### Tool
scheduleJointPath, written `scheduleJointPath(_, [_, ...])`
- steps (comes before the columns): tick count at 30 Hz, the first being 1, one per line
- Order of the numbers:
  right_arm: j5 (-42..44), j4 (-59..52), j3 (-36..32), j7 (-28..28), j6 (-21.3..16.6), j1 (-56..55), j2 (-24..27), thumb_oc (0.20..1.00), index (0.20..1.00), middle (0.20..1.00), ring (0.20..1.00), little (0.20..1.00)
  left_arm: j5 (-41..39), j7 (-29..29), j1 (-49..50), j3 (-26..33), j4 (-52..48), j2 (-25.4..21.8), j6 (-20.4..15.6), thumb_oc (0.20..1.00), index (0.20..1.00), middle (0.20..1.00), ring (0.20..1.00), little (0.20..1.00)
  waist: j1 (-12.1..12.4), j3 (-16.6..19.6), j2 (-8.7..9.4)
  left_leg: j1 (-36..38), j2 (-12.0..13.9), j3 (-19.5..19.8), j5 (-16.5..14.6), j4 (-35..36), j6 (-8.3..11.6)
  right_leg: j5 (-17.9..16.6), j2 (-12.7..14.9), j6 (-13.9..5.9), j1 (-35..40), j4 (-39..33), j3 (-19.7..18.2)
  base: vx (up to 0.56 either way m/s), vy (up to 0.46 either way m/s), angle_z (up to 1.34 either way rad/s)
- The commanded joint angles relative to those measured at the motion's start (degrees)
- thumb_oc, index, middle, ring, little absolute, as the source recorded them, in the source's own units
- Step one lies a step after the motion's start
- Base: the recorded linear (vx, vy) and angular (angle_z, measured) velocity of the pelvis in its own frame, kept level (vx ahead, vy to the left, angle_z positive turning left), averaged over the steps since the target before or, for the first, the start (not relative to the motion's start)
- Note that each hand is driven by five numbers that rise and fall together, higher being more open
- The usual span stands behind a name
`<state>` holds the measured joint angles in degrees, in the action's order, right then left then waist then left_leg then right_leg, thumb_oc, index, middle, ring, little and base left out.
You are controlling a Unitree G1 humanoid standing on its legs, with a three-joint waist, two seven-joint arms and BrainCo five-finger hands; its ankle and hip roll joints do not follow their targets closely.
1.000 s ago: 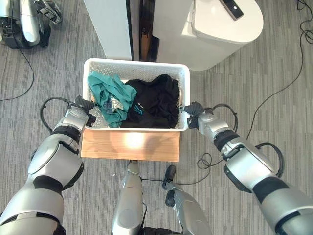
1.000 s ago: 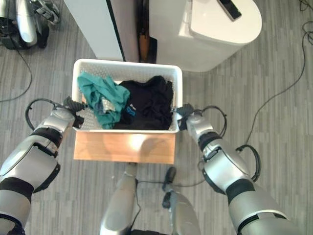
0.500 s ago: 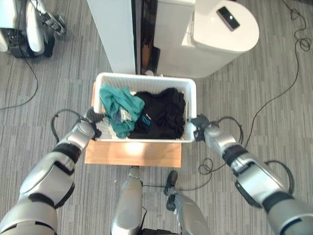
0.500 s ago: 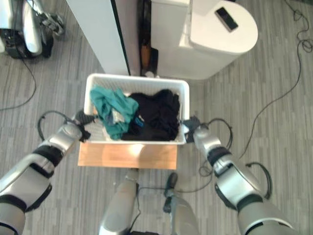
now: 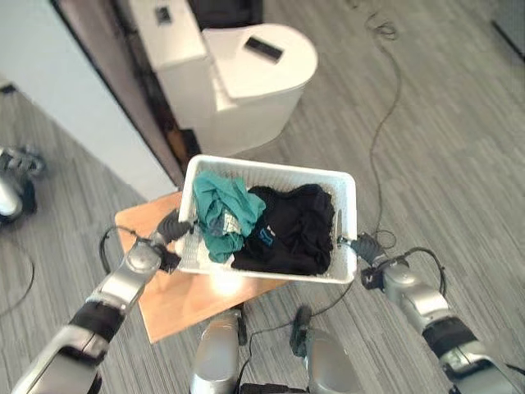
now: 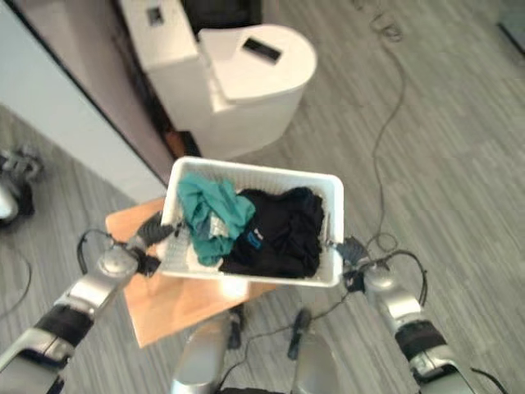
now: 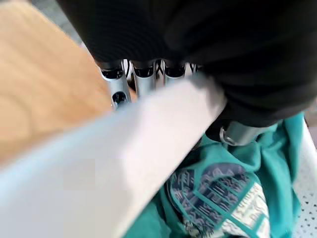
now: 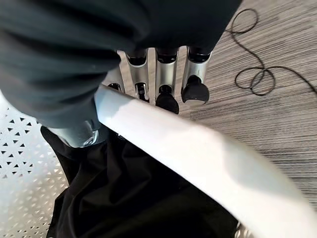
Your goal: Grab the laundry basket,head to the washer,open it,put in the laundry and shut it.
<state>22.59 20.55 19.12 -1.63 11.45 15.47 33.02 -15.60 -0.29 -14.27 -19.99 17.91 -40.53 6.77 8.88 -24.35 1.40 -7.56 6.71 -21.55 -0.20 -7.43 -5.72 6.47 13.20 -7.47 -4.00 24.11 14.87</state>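
Both hands are clamped on the white laundry basket (image 5: 271, 168): the left hand (image 5: 168, 232) is curled round the rim of its left end, fingers under and thumb inside, and the right hand (image 5: 367, 250) is closed the same way on the rim of the right end. In the wrist views each rim is seen pinched between fingers (image 8: 166, 79) and thumb. The basket is held level between the arms, partly over a low wooden table (image 5: 176, 295), and it is loaded with a teal garment (image 5: 220, 212) and a larger black garment (image 5: 291, 230).

A slip is judged the main risk: the rims are smooth and narrow, so uneven lifting or a sway while walking could tilt the basket and spill the clothes. The teal garment is piled near the left rim and could be dragged out first.

A rounded white appliance (image 5: 254, 78) with a dark object on its lid (image 5: 264, 48) stands beyond the basket, probably a toilet. A white panel (image 5: 74, 107) stands to the left, and a cable (image 5: 385, 123) trails across the grey floor (image 5: 459, 148) on the right, where feet could be caught. The table edge lies close under the basket and could be knocked on turning.
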Motion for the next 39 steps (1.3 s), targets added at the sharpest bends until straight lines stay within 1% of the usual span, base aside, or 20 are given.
scheduleJointPath(1, [-0.18,2.51,-8.15,-1.96,-2.19,-2.01,5.07,0.200,0.200,0.200,0.200,0.200,0.08,-0.59,5.35,7.91,4.31,-3.69,0.71,0.200,0.200,0.200,0.200,0.200,2.30,10.12,2.02,-1.34,-3.70,4.54,-4.56,-0.08,2.19,-8.60,0.54,-1.84,5.63,-9.46,0.14,-0.22,-0.057,-0.82])
scheduleJointPath(3, [-0.84,2.83,-8.74,-2.05,-2.16,-2.95,4.98,0.200,0.200,0.200,0.200,0.200,0.04,-0.93,6.13,7.85,4.18,-2.77,0.81,0.200,0.200,0.200,0.200,0.200,3.00,11.30,2.42,-2.24,-3.49,2.54,-3.43,0.02,2.57,-7.21,-0.63,-1.74,7.59,-11.06,-0.02,-0.23,-0.137,-1.06])
scheduleJointPath(6, [-1.28,2.81,-9.51,-2.11,-2.06,-4.08,5.13,0.200,0.200,0.200,0.200,0.200,-0.70,-1.36,7.70,8.78,3.90,-1.85,0.70,0.200,0.200,0.200,0.200,0.200,3.58,11.93,1.85,-3.36,-0.63,-0.97,-1.80,-1.26,4.26,-2.87,-2.17,-0.22,9.42,-17.04,1.10,-0.25,-0.226,-0.75])
scheduleJointPath(8, [-1.06,2.43,-9.85,-1.96,-2.30,-5.10,5.24,0.200,0.200,0.200,0.200,0.200,-0.85,-1.41,7.40,8.47,4.41,-0.86,0.39,0.200,0.200,0.200,0.200,0.200,2.80,12.11,1.36,-3.92,2.10,-1.89,0.81,-1.80,5.96,-0.13,-4.57,1.52,9.94,-19.40,-0.12,-0.21,-0.365,-0.75])
scheduleJointPath(10, [-0.88,2.82,-9.66,-1.60,-2.67,-5.28,5.86,0.200,0.200,0.200,0.200,0.200,-1.31,-1.13,7.24,7.85,5.28,-0.04,0.09,0.200,0.200,0.200,0.200,0.200,1.72,11.99,0.26,-4.14,4.17,-2.07,4.20,-0.67,8.01,0.59,-7.00,2.68,10.02,-21.42,-0.93,-0.22,-0.313,-0.49])
scheduleJointPath(11, [-0.65,3.08,-9.27,-1.53,-2.63,-4.96,6.05,0.200,0.200,0.200,0.200,0.200,-1.47,-1.09,6.81,7.23,5.73,0.43,0.21,0.200,0.200,0.200,0.200,0.200,1.39,11.83,-0.13,-4.21,4.48,-1.50,5.36,0.11,8.69,0.64,-7.85,2.97,9.96,-22.05,-1.14,-0.24,-0.263,-0.38])
scheduleJointPath(12, [0.13,3.96,-8.66,-1.12,-3.11,-4.26,6.22,0.200,0.200,0.200,0.200,0.200,-1.69,-0.83,5.70,6.01,6.84,1.09,0.05,0.200,0.200,0.200,0.200,0.200,1.35,11.17,-0.76,-4.26,4.59,1.14,7.18,1.43,9.80,0.54,-9.03,3.46,9.73,-22.81,-1.80,-0.23,-0.227,-0.44])
scheduleJointPath(14, [1.07,4.45,-7.42,-1.21,-3.01,-2.76,6.80,0.200,0.200,0.200,0.200,0.200,-2.71,-0.46,4.26,4.68,7.69,1.89,0.32,0.200,0.200,0.200,0.200,0.200,1.78,9.85,-1.50,-5.43,3.16,8.28,8.66,2.77,9.85,-0.68,-9.90,4.42,8.56,-23.03,-2.19,-0.27,-0.193,-0.46])
scheduleJointPath(16, [2.65,5.36,-5.67,-1.07,-2.92,-0.60,6.48,0.200,0.200,0.200,0.200,0.200,-3.71,0.30,3.12,3.18,8.85,3.00,0.43,0.200,0.200,0.200,0.200,0.200,2.63,8.06,-1.27,-6.24,-1.59,20.85,6.69,0.54,10.01,-1.71,-10.33,5.51,7.24,-21.85,-4.00,-0.17,-0.169,-0.50])
scheduleJointPath(17, [2.66,5.40,-5.65,-1.07,-2.93,-0.52,6.50,0.200,0.200,0.200,0.200,0.200,-3.71,0.30,3.06,3.19,8.89,3.02,0.41,0.200,0.200,0.200,0.200,0.200,2.48,8.12,-1.32,-6.46,-1.59,21.01,6.76,0.46,10.00,-1.79,-10.38,5.51,7.14,-21.89,-3.85,-0.13,-0.186,-0.57])
scheduleJointPath(18, [3.87,5.66,-4.30,-1.55,-2.65,0.80,5.54,0.200,0.200,0.200,0.200,0.200,-4.03,0.50,2.89,3.08,9.04,3.55,0.59,0.200,0.200,0.200,0.200,0.200,2.77,7.50,-0.34,-4.50,-6.51,27.11,2.06,-4.40,9.29,-2.78,-10.44,5.74,6.28,-21.43,-6.01,-0.12,-0.163,-0.57])
scheduleJointPath(19, [4.50,6.08,-3.65,-1.57,-2.59,1.51,5.04,0.200,0.200,0.200,0.200,0.200,-4.13,0.59,2.47,2.67,9.14,3.95,0.75,0.200,0.200,0.200,0.200,0.200,2.61,7.50,0.32,-4.17,-7.54,26.99,-0.04,-7.41,8.74,-3.66,-10.33,5.72,6.02,-22.06,-6.80,-0.12,-0.163,-0.86])
scheduleJointPath(21, [4.86,6.47,-3.07,-1.41,-2.54,2.26,4.79,0.200,0.200,0.200,0.200,0.200,-4.38,0.75,2.14,2.58,9.44,4.45,0.91,0.200,0.200,0.200,0.200,0.200,2.31,7.83,0.93,-4.06,-8.14,26.71,-0.75,-9.95,8.20,-4.41,-10.23,5.79,5.39,-22.37,-7.33,-0.07,-0.076,-0.81])
scheduleJointPath(22, [5.41,6.81,-2.15,-1.54,-2.26,3.13,4.22,0.200,0.200,0.200,0.200,0.200,-4.09,0.91,1.55,2.64,9.41,5.06,0.98,0.200,0.200,0.200,0.200,0.200,1.98,8.63,1.40,-1.20,-8.73,27.10,-4.14,-11.72,6.82,-5.00,-11.01,5.71,4.72,-23.20,-8.67,-0.06,-0.093,-0.30])
scheduleJointPath(23, [5.97,6.57,-2.97,-1.28,-2.23,2.68,4.43,0.200,0.200,0.200,0.200,0.200,-4.20,0.80,0.75,2.16,9.47,5.50,1.32,0.200,0.200,0.200,0.200,0.200,1.15,9.36,1.18,0.09,-8.46,25.89,-5.08,-9.77,6.31,-5.22,-11.48,5.20,5.31,-24.54,-8.56,-0.02,-0.067,-0.10])
scheduleJointPath(26, [5.92,5.76,-4.11,-1.13,-1.99,1.22,4.42,0.200,0.200,0.200,0.200,0.200,-3.58,0.81,-1.20,1.18,10.27,6.28,1.35,0.200,0.200,0.200,0.200,0.200,0.16,10.53,0.89,1.57,-7.82,23.56,-4.85,-5.75,6.27,-5.89,-11.73,4.83,5.63,-25.70,-8.47,0.02,0.028,-0.32])
scheduleJointPath(27, [6.25,4.53,-4.78,-0.94,-2.74,0.09,4.24,0.200,0.200,0.200,0.200,0.200,-2.94,0.88,-2.50,0.49,10.80,7.08,0.91,0.200,0.200,0.200,0.200,0.200,-0.58,11.27,0.52,2.89,-8.75,24.15,-4.33,-2.78,6.25,-6.67,-11.87,4.66,5.58,-26.11,-8.27,0.01,0.039,-0.02])
scheduleJointPath(29, [6.82,4.17,-5.84,-0.54,-3.15,-0.78,4.69,0.200,0.200,0.200,0.200,0.200,-2.36,1.29,-5.36,-1.04,10.96,7.54,0.89,0.200,0.200,0.200,0.200,0.200,-1.28,11.33,0.11,3.64,-8.54,23.57,-3.36,-0.33,6.50,-7.47,-11.81,4.74,5.57,-27.35,-7.57,-0.04,0.021,-0.02])
scheduleJointPath(34, [7.42,5.02,-6.15,-0.10,-3.67,-0.46,4.46,0.200,0.200,0.200,0.200,0.200,-2.02,1.35,-6.84,-1.90,10.92,7.41,0.58,0.200,0.200,0.200,0.200,0.200,-1.57,11.43,-0.69,5.22,-7.60,22.68,-2.16,2.32,6.73,-8.10,-12.21,4.72,5.69,-28.58,-7.63,-0.04,-0.001,0.11])
scheduleJointPath(39, [7.20,5.45,-6.66,0.14,-3.76,-0.84,4.79,0.200,0.200,0.200,0.200,0.200,-0.91,1.51,-9.44,-3.77,12.78,7.23,0.79,0.200,0.200,0.200,0.200,0.200,-2.42,11.51,-0.44,5.66,-6.28,22.51,-1.40,2.07,7.49,-6.99,-12.93,5.26,6.60,-27.95,-7.28,0.00,-0.101,-0.08])
